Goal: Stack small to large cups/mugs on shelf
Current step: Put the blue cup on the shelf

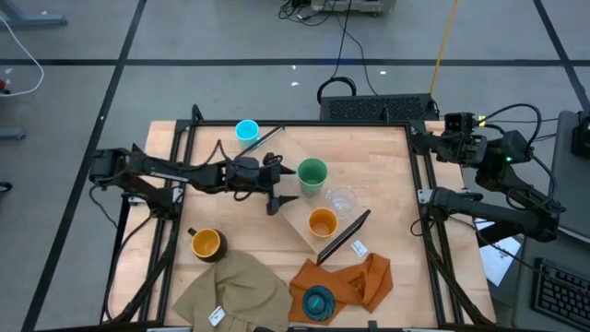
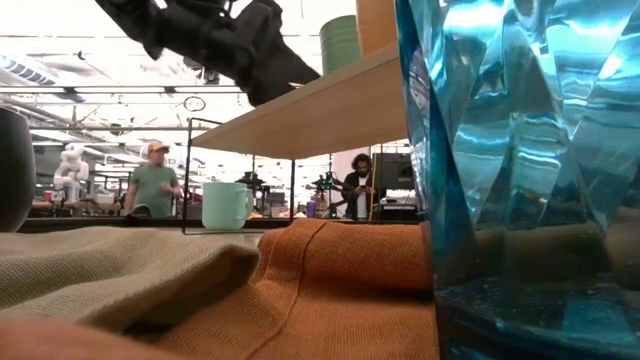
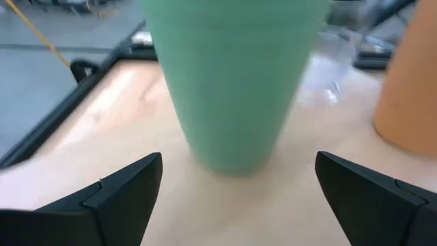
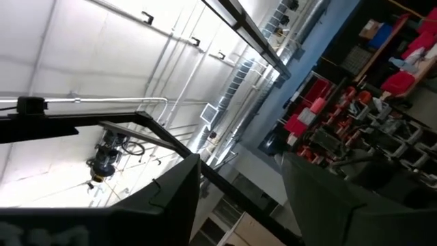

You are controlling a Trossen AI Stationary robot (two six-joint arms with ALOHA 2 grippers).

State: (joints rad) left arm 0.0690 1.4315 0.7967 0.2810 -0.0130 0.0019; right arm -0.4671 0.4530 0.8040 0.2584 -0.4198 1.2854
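A green cup (image 1: 312, 174) stands on the light-wood shelf plank (image 1: 304, 231), with a clear tumbler (image 1: 342, 200) and an orange cup (image 1: 322, 222) beside it on the same plank. My left gripper (image 1: 284, 187) is open, just left of the green cup. In the left wrist view its fingers (image 3: 123, 195) stand on either side of the green cup (image 3: 232, 82) and short of it, touching nothing. A light-blue mug (image 1: 246, 132) stands at the far side, and a dark mug with a yellow inside (image 1: 206, 243) at the near left. A ribbed teal cup (image 1: 319, 302) rests on the orange cloth. My right gripper (image 4: 239, 205) is open, parked off the table's right edge.
A tan cloth (image 1: 235, 290) and an orange cloth (image 1: 355, 281) lie along the near edge. The shelf's black wire bracket (image 1: 346, 235) shows at its near end. Black frame rails (image 1: 175, 166) run along the table's sides. People stand in the room beyond (image 2: 152, 185).
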